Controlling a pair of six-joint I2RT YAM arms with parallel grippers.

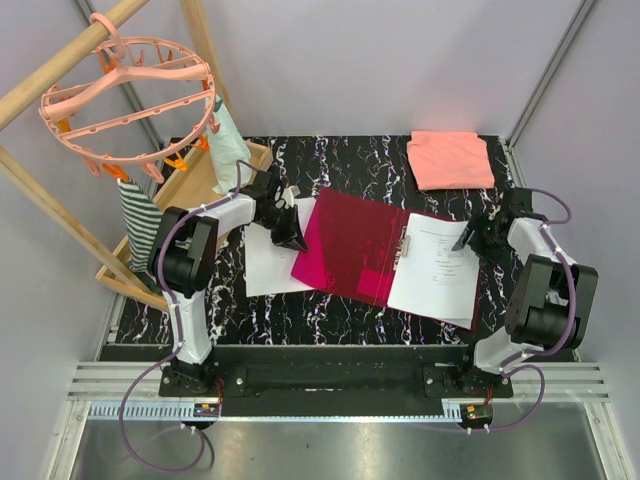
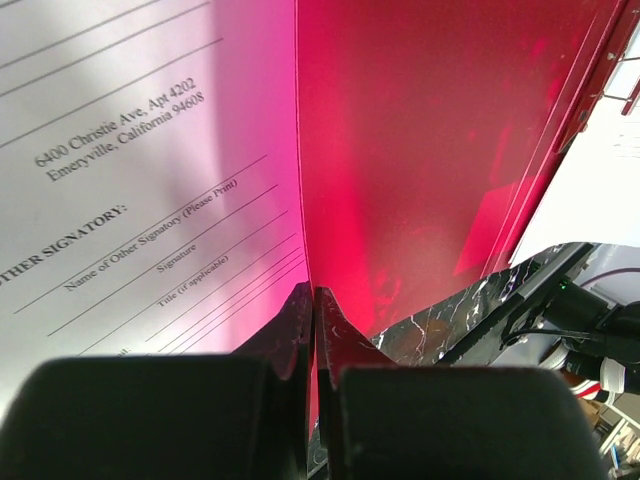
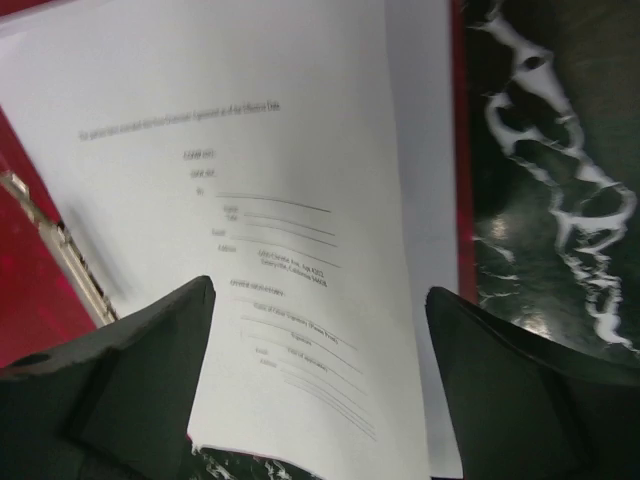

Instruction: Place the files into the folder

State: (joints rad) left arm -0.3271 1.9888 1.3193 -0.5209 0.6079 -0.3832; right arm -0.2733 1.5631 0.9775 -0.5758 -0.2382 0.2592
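On right half of open folder (image 1: 350, 250): files (image 1: 435, 270), long axis near-to-far, just under right claw (image 1: 472, 238), spread, nearer arm; left claw (image 1: 288, 232) pinches tilted folder cover edge

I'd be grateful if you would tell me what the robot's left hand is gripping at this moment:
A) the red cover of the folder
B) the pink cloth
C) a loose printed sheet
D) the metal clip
A: in the left wrist view the left hand is shut with the thin red cover edge of the folder pinched between its fingers, and the top view shows that cover raised off the table.
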